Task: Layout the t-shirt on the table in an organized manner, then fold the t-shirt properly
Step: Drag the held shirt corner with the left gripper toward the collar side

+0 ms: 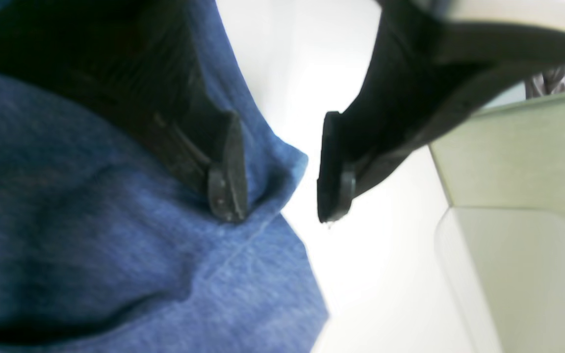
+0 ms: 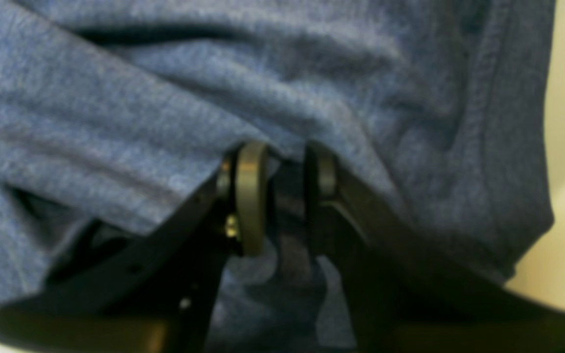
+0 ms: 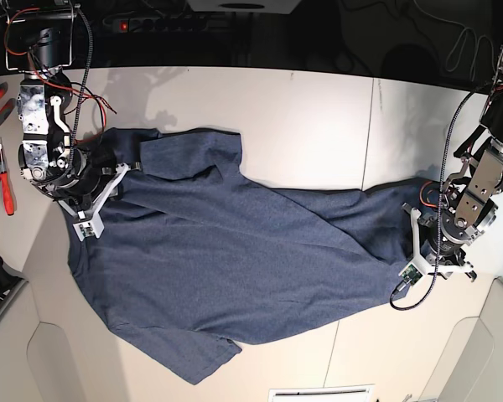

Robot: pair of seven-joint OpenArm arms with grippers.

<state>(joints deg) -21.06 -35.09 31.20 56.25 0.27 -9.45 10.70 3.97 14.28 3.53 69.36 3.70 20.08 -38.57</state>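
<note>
Item: t-shirt (image 3: 235, 260), dark blue, lying spread but rumpled on the counter (image 3: 318, 109), long axis running slantwise from the right arm's side down to the left arm's side. Right pincer (image 2: 277, 196): closed on a fold of cloth at its end. Left pincer (image 1: 277, 176): jaws apart, one fingertip (image 1: 228, 191) resting on the opposite corner's edge, nothing gripped. Each arm stands at its own end; the left likely grips next.
</note>
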